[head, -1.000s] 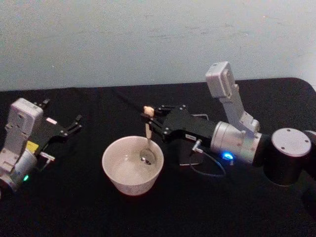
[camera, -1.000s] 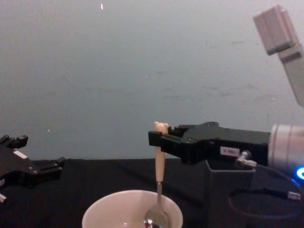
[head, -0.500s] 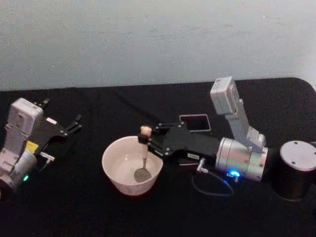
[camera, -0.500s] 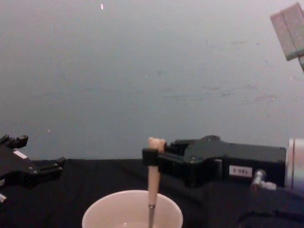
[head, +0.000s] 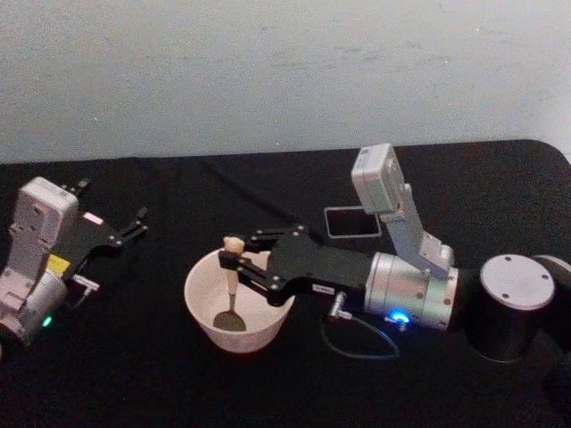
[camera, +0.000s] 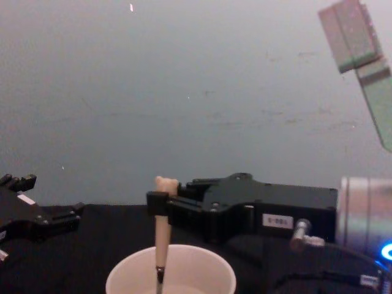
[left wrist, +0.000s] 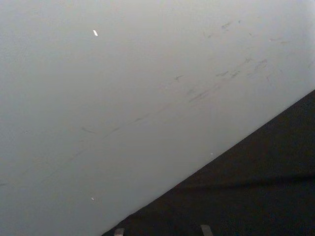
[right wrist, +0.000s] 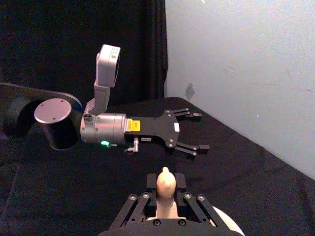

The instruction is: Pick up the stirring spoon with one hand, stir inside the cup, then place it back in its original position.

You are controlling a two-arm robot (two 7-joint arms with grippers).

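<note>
Two jaws of the right gripper clamp the stirring spoon under its bear head, bowl down inside the cup. At the cup's ten o'clock the left gripper idles, jaws apart.

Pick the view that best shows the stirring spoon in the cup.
Head view: the stirring spoon shows whole, bear head to metal bowl inside the cup, clamped by the right gripper. Chest view gives its handle side-on, bowl cut off by the picture's bottom edge. Right wrist view catches the bear head between the fingers.
</note>
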